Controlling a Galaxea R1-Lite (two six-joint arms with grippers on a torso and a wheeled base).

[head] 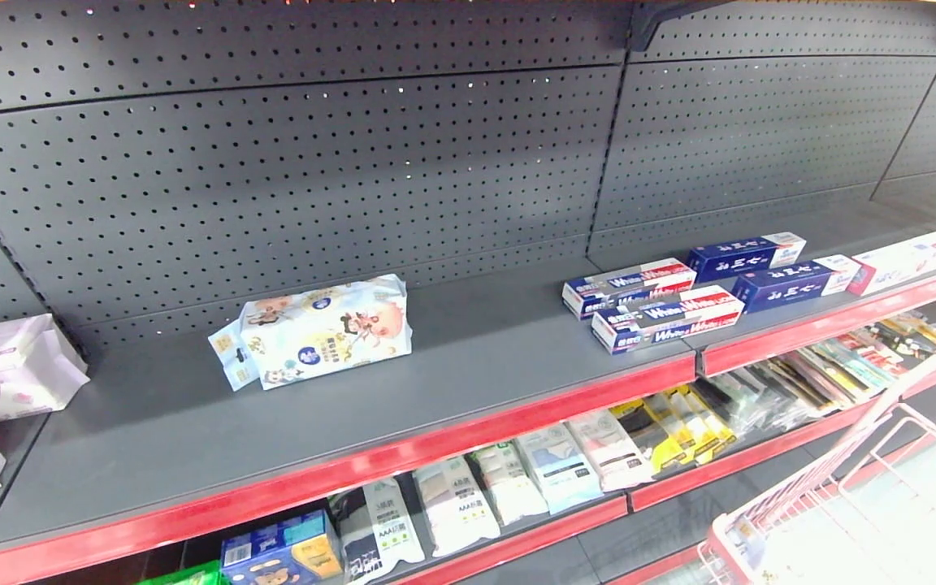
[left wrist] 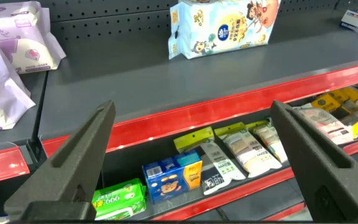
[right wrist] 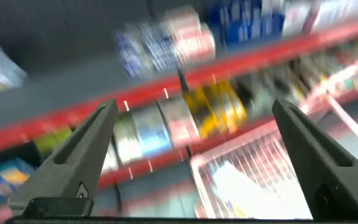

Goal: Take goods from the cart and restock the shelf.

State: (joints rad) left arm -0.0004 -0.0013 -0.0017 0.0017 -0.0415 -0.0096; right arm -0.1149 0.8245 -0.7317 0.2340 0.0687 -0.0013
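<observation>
A pale blue cartoon-printed tissue pack lies on the grey shelf, also seen as the pack in the left wrist view. Several toothpaste boxes lie on the shelf to the right. A pink wire cart stands at the lower right, and its basket shows below my right gripper. My left gripper hangs open and empty in front of the red shelf edge. My right gripper is open and empty, facing the shelves above the cart.
Pink-and-white soft packs sit at the shelf's far left. The lower shelf holds a row of small packaged goods and a blue box. A perforated back panel closes the shelf behind.
</observation>
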